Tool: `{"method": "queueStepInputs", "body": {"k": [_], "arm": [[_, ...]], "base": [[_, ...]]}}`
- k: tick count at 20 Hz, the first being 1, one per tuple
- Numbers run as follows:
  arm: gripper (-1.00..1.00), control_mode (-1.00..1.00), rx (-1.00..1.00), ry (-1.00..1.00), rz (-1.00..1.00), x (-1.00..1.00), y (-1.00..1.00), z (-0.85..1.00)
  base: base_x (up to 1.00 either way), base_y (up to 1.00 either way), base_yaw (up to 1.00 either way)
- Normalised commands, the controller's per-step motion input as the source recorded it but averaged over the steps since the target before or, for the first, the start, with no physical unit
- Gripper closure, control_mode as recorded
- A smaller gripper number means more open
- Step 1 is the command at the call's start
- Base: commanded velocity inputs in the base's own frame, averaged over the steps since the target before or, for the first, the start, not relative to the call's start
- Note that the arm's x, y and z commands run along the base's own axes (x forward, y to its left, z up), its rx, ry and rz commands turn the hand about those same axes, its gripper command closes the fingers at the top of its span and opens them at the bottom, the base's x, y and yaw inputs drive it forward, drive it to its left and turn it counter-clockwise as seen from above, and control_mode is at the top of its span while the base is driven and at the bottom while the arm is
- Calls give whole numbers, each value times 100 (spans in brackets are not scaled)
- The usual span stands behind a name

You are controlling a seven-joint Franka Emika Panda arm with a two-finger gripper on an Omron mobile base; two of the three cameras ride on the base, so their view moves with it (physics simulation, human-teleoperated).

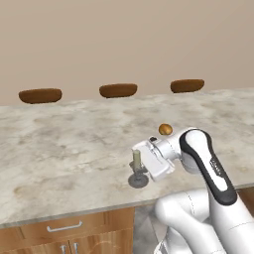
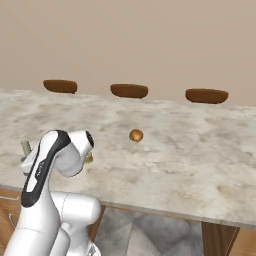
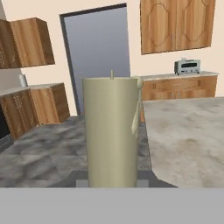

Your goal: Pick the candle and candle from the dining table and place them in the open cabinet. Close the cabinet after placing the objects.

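The taper candle point(image 1: 136, 158) stands upright over its round dark-grey dish base point(image 1: 138, 181) near the front edge of the dining table point(image 1: 74, 144). My gripper point(image 1: 141, 167) is shut on the taper's lower part, reaching in from the right. In the hand view the beige candle point(image 3: 111, 131) stands very close, with its wick on top. Its tip point(image 2: 25, 147) shows left of the arm. A stubby golden-tan candle point(image 2: 88, 158) sits half hidden behind the arm's elbow. A wall cabinet point(image 3: 177, 26) with two carved doors hangs on the far wall.
A small orange ball point(image 1: 165, 129) lies on the table behind the arm. Three brown stool seats point(image 1: 118, 90) line the table's far side. Drawers with silver handles point(image 1: 64, 227) sit under the top. A toaster oven point(image 3: 187, 66) and a doorway point(image 3: 98, 52) lie beyond.
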Motion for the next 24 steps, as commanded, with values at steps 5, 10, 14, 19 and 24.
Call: {"method": "queueStepInputs", "body": {"k": [5, 10, 14, 19, 24], "arm": [[100, -100, 0, -4, 0, -3, -17, 12], [100, -100, 0, 9, 0, 0, -9, 15], [100, -100, 0, 7, 0, 0, -2, 5], [100, -100, 0, 0, 0, 0, 0, 0], [100, -100, 0, 0, 0, 0, 0, 0]], "base": [[0, 0, 0], [0, 0, 0], [0, 0, 0], [0, 0, 0], [0, 0, 0]]}}
